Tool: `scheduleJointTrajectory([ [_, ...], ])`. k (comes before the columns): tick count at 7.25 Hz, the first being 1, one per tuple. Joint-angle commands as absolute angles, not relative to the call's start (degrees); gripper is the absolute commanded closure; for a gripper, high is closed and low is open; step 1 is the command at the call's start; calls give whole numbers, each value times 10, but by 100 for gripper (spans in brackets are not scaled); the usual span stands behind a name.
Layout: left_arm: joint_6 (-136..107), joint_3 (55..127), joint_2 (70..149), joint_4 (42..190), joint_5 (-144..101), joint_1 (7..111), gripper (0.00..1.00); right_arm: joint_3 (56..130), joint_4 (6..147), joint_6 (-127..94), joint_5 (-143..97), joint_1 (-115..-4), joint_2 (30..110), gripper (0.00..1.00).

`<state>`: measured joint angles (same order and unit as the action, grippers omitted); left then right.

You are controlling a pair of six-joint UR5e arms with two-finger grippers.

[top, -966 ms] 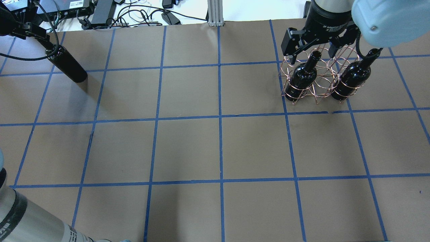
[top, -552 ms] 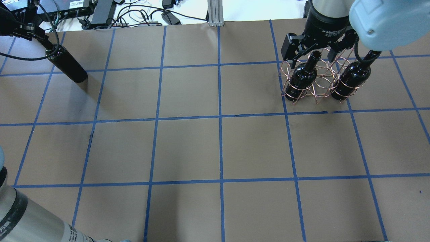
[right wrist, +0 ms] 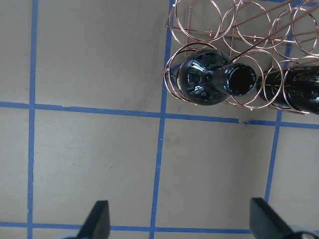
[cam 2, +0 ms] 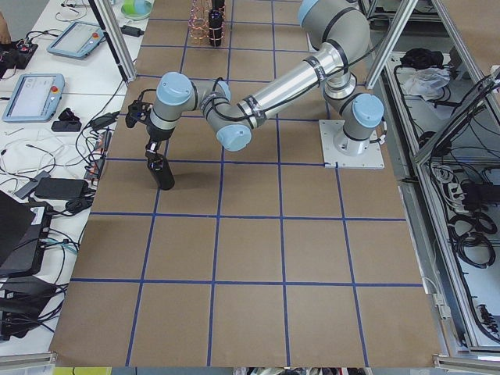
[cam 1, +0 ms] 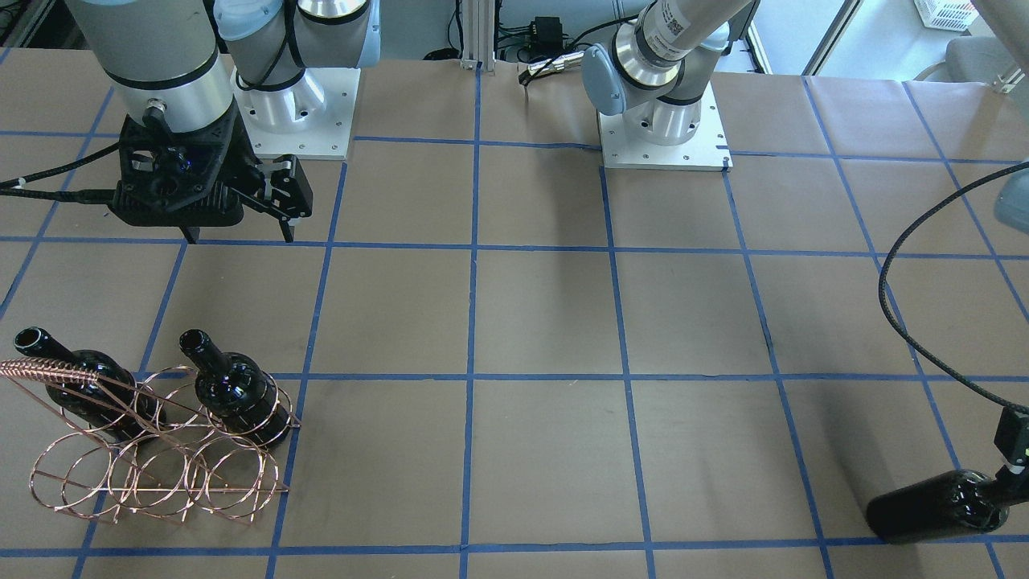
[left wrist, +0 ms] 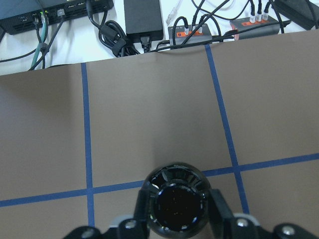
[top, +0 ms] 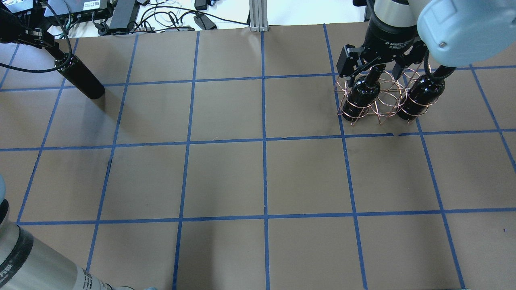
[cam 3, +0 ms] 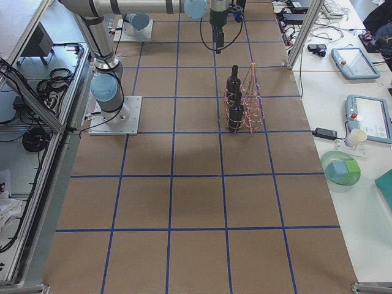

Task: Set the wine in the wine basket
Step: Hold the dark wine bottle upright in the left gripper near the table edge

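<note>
Brown-papered table (top: 225, 177), gridded in blue tape, cables (top: 161, 18) along its far edge. My left pincer (top: 59, 57) is closing on the wine (top: 80, 78) at the far-left corner, well apart from the wine basket (top: 383, 105). My right pincer (right wrist: 180, 218) hangs spread above its two racked bottles (top: 363, 92).

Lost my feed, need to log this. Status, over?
Right gripper open, empty, raised near wine basket. Left gripper closing on wine bottle, far end of table. Two bottles in basket, ring between them free. No obstacle seen.

Glossy glass wine (cam 1: 932, 507) (near-black), copper-wire wine basket (cam 1: 153, 470).
</note>
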<state>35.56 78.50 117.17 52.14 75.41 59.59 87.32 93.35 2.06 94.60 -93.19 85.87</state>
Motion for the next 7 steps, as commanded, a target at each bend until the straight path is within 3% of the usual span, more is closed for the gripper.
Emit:
scheduleJointTrajectory([
  [1,355,787,1172,521,753,596,77,874,945,21,943,-933,861,0],
  [7,300,785,1119,556,791,656,83,875,973,15,937,-933,861,0],
])
